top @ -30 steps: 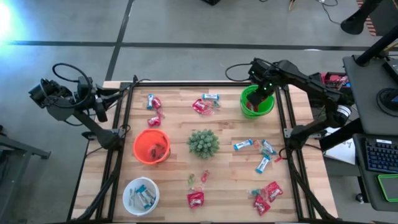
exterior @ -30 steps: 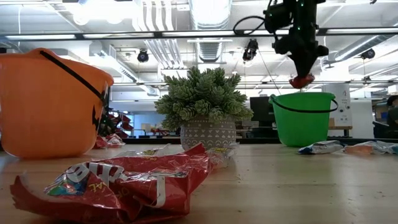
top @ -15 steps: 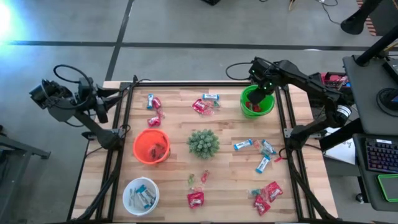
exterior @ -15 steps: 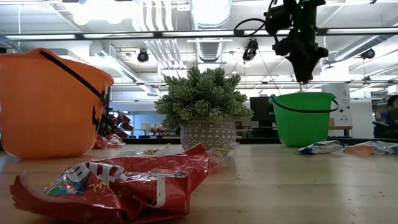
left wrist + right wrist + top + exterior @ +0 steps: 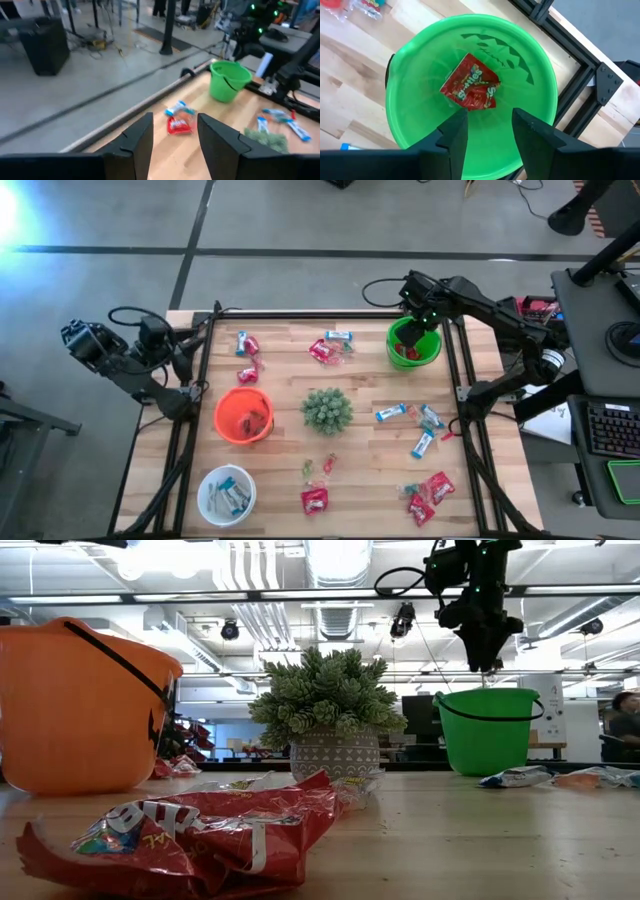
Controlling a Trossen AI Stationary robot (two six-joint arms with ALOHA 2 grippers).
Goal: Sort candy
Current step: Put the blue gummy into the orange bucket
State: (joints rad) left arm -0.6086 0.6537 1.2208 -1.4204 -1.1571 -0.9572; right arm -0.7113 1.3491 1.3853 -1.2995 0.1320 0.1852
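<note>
Wooden table (image 5: pixel 360 445) | right gripper (image 5: pixel 487 131) parted, empty, above green bucket (image 5: pixel 420 55) | left gripper (image 5: pixel 175 135) parted, empty

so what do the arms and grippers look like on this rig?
Both arms are dark, jointed, with black cables looping off them. The left gripper and the right gripper each have two flat, dark, angular fingers. Green indicator lights glow on the right arm.

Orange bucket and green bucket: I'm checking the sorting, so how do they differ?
The orange bucket stands left of the plant; the green bucket sits at the far right edge. Orange holds several red packets, green a single red packet. Both are round and upright.
</note>
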